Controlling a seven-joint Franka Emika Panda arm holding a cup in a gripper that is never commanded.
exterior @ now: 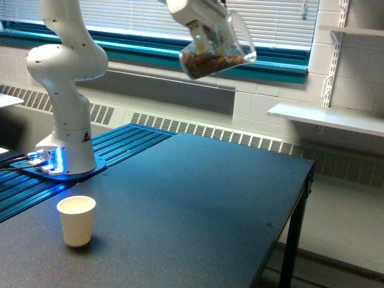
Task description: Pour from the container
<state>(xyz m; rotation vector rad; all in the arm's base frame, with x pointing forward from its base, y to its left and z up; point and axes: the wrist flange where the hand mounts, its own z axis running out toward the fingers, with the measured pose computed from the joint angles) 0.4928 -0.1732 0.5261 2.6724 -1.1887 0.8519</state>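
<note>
While pincer point(201, 41) grips container point(217, 49), paper cup point(77, 220) stands far below.

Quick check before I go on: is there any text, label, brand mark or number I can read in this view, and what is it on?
No words or numbers are readable anywhere.
Robot base: a small dark triangular sticker, too small to read.
Clear container in the claw: no print visible.
White paper cup: plain, no print visible.
</note>
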